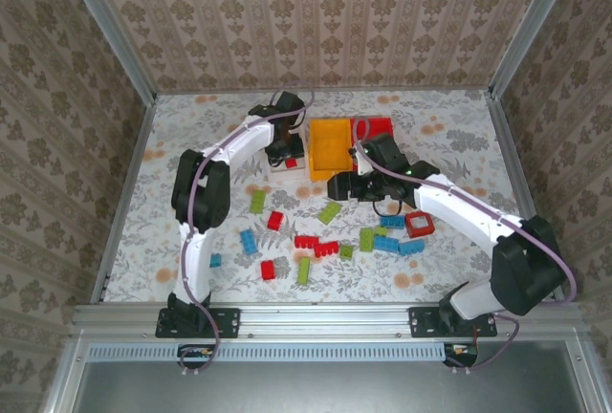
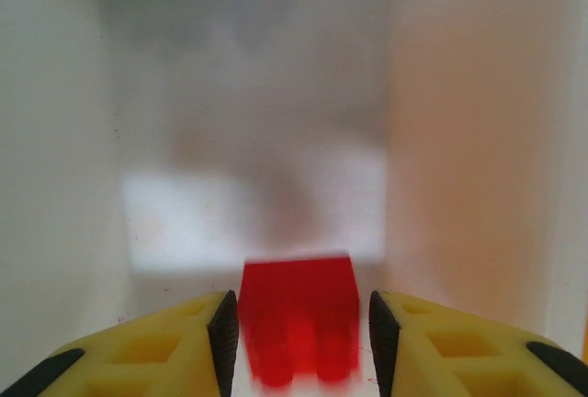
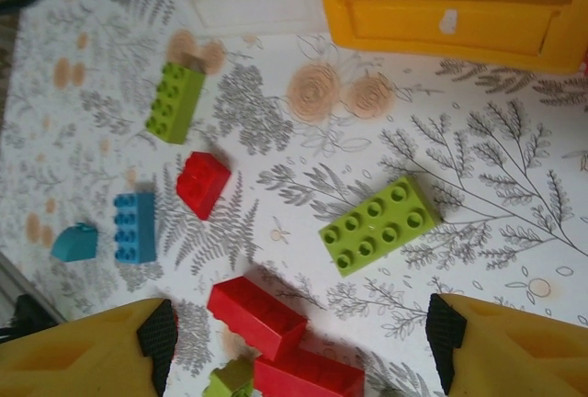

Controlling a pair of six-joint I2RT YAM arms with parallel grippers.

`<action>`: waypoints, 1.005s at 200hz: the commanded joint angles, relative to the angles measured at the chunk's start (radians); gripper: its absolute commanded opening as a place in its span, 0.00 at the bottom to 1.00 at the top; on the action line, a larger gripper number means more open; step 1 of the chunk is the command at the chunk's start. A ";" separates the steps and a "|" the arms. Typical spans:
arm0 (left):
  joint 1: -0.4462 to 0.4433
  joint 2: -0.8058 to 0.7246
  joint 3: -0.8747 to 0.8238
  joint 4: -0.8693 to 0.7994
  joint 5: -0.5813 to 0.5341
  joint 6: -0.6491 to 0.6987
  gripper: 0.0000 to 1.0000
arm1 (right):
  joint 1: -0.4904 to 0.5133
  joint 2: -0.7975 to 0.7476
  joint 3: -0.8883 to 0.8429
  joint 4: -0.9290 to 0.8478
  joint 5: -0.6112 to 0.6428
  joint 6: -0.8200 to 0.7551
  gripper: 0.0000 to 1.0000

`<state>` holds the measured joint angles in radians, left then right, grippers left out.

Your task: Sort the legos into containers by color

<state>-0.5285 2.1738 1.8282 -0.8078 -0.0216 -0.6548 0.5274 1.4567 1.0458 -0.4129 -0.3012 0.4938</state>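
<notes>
Legos (image 1: pixel 306 241) lie scattered loose on the flowered tabletop (image 1: pixel 449 126) | red lego (image 2: pixel 299 323) sits low inside white bin (image 2: pixel 55 140), between left end effector (image 2: pixel 303 328), jaws slightly apart, apparently releasing it there | right end effector (image 3: pixel 299 346) is spread wide, empty, above green lego (image 3: pixel 378 224), likely the next pick
</notes>
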 commanded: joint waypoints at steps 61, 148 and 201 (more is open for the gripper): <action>0.002 -0.182 -0.061 -0.034 -0.027 0.029 0.51 | 0.117 0.192 0.143 -0.221 0.178 0.246 0.79; -0.100 -0.660 -0.505 0.191 0.045 0.143 0.60 | 0.171 0.399 0.201 -0.156 0.302 0.601 0.81; -0.143 -0.897 -0.701 0.184 0.039 0.117 0.60 | 0.172 0.505 0.285 -0.217 0.323 0.629 0.63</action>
<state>-0.6674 1.3621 1.1809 -0.6357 0.0166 -0.5453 0.6922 1.9255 1.2964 -0.5690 -0.0170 1.0580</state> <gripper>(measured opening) 0.602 0.705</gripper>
